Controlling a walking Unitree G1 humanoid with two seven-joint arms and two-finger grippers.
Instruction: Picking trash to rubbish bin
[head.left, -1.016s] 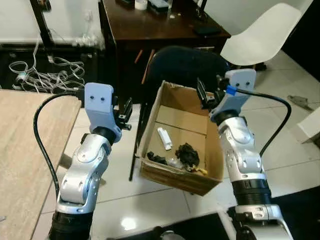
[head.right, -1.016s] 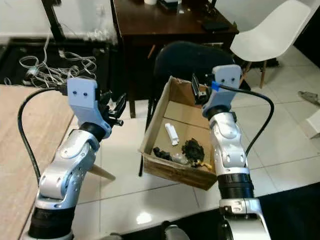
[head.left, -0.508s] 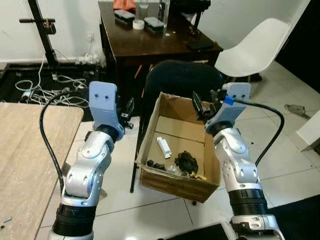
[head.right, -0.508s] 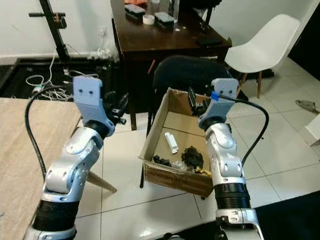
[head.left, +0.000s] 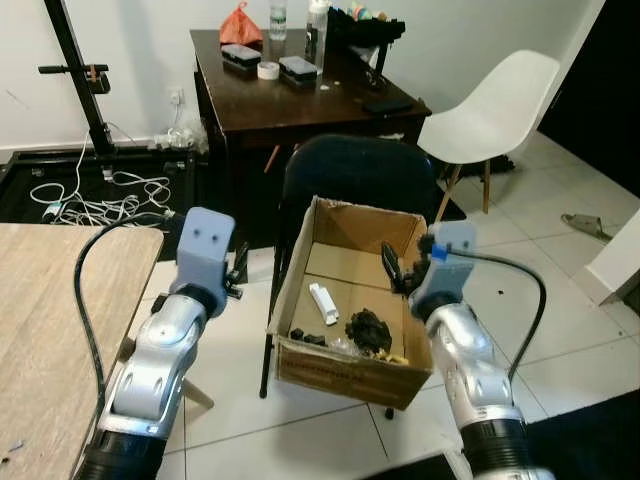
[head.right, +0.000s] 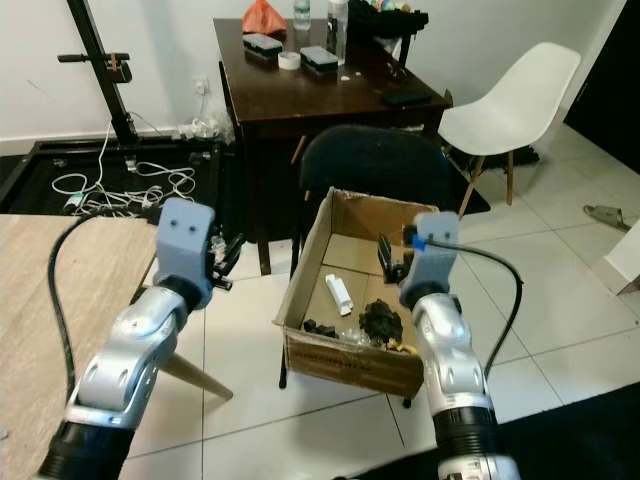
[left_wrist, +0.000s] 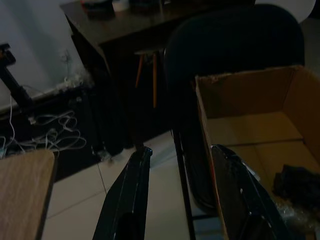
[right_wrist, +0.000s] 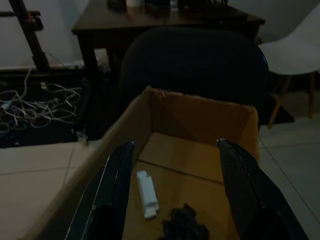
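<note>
The right pincer (head.right: 388, 262) hangs over the right rim of the open brown cardboard box (head.right: 305, 268), its two black fingers (right_wrist: 112, 190) spread wide and holding nothing. The left pincer (head.right: 222, 262) is raised left of the box, over the pale tiled floor (head.right: 250, 400), fingers (left_wrist: 131, 192) likewise apart and empty. Against a second ago both arms sit lower and nearer the box, while the whole scene has slid down in the eye views, so more of the room behind shows: the camera has shifted, and the box's contents lie as they did.

Inside the box, on its smooth cardboard bottom, lie a small white oblong piece of trash (head.right: 340, 292), a crumpled black lump (head.right: 379, 320), some small dark scraps (head.right: 316, 327) along the near wall with clear crinkled plastic (head.right: 352, 334) beside them, and a yellow bit (head.right: 402, 347) at the near right corner. The box rests on a dark rounded chair (head.right: 375, 165). Behind it stands a dark wooden counter (head.right: 310, 95) carrying small containers; a white moulded plastic chair (head.right: 520, 95) is to the right, tangled white cables (head.right: 120, 185) to the left, and a light wood-grain counter (head.right: 40, 300) at the near left.
</note>
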